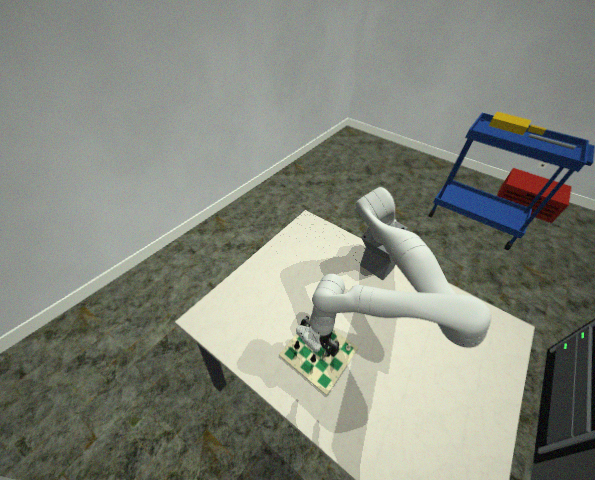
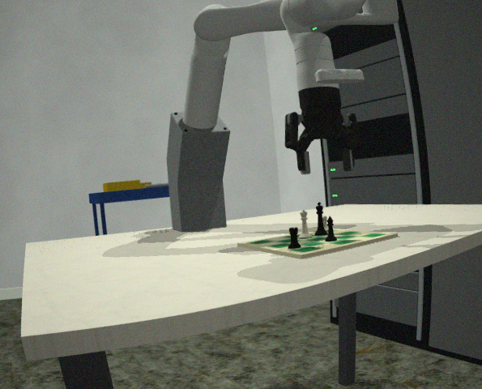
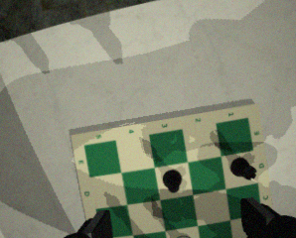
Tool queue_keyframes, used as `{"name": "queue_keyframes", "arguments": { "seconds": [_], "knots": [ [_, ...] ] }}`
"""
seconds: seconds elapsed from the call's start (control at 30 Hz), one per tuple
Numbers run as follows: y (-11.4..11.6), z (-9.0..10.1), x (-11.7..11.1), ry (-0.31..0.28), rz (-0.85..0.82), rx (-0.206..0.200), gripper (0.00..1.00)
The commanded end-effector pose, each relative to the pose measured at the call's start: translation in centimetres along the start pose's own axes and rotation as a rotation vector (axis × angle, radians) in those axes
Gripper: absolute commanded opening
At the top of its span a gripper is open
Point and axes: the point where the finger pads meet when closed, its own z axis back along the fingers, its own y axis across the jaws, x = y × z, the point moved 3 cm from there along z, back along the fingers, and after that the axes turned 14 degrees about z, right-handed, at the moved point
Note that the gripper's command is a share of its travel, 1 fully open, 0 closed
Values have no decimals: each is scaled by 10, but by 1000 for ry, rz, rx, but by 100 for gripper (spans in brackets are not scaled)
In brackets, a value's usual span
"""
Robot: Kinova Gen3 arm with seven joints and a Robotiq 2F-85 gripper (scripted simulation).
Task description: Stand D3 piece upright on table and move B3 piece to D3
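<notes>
the tool hangs high above the board with fingers spread wide, gripping nothing. below it stand a black rook, a black king, a black bishop and a white piece. which squares they occupy cannot be told. the board sits well inside the desk edges.

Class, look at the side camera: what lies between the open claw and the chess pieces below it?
Nothing: in the exterior view the open claw hangs above the chess pieces, with only air between.
</notes>
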Motion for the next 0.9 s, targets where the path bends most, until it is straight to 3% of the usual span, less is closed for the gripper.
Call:
{"name": "queue_keyframes", "arguments": {
  "seconds": [0.0, 0.87],
  "knots": [
    [0, 0, 0, 0, 4, 1, 100],
    [0, -1, 0, 0, 94, 1, 100]
  ]
}}
